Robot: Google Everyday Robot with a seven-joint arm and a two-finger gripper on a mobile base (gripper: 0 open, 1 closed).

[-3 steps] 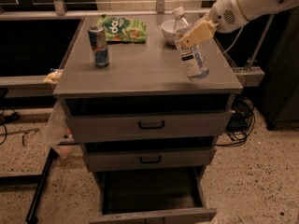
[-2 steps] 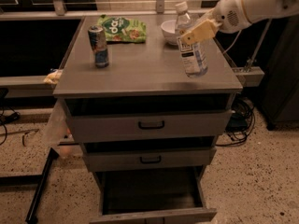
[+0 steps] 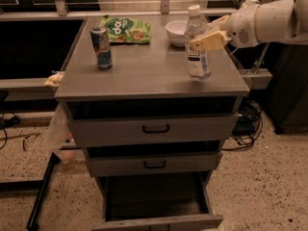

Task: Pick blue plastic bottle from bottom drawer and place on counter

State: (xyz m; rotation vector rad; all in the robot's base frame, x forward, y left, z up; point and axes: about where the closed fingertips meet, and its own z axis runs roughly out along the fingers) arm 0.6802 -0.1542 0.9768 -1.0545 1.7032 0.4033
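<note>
- One blue plastic bottle (image 3: 198,61) stands upright near the counter's (image 3: 144,69) right edge, toward the front corner.
- Your gripper (image 3: 204,36) sits at its shoulder; clamped or loose, you cannot tell.
- Under the front edge, the bottom drawer (image 3: 154,198) stands open.

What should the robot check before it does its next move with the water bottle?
1. The blue plastic bottle stands upright: ok.
2. Its base is fully on the counter: ok.
3. The gripper, at the bottle's upper part, has let go: cannot tell.
4. The white bowl just behind the bottle is out of the arm's way: ok.
5. The drink can stands well away to the side: ok.
6. The bottom drawer is open with a bare floor: ok.
</note>
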